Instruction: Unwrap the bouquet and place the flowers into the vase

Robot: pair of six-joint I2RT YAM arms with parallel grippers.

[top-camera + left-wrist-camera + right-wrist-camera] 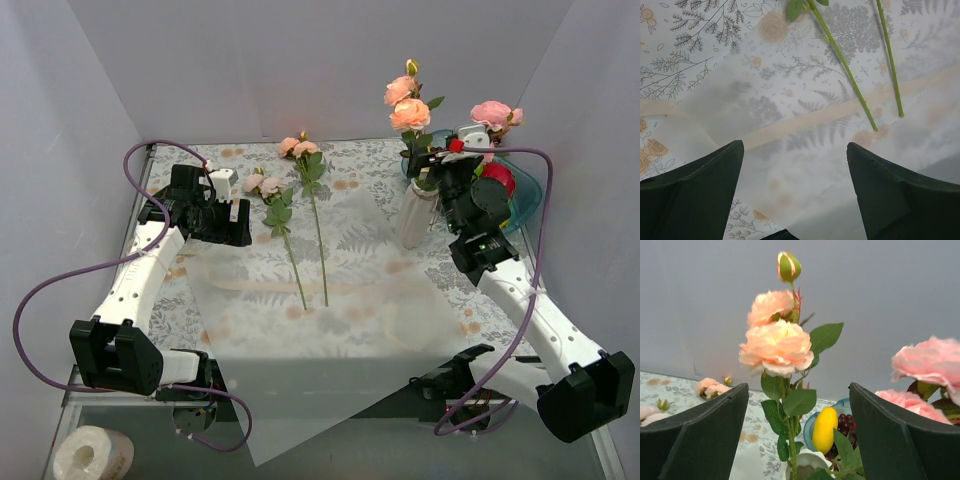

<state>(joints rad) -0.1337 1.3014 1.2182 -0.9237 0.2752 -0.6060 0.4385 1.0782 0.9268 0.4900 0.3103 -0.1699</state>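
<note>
The left arm is hovering over the unfolded wrapping paper, its jaws standing wide and holding nothing. Two flowers are lying loose on that paper just to the right of these jaws, side by side and nearly parallel. In the left wrist view their stems are showing ahead of the jaws and off to the right, not between them. Each stem's long axis is running from near to far across the desk, with blooms at the far end and cut ends toward the robot. The left arm is therefore much the nearer one. A pick is probably calling for a shift rightward, with the jaws closing across a stem. Further right, the vase is standing upright with peach roses already in it. The right arm is poised just beside the vase, its jaws spread wide. A rose stem is rising between them untouched, and they are gripping nothing.
</note>
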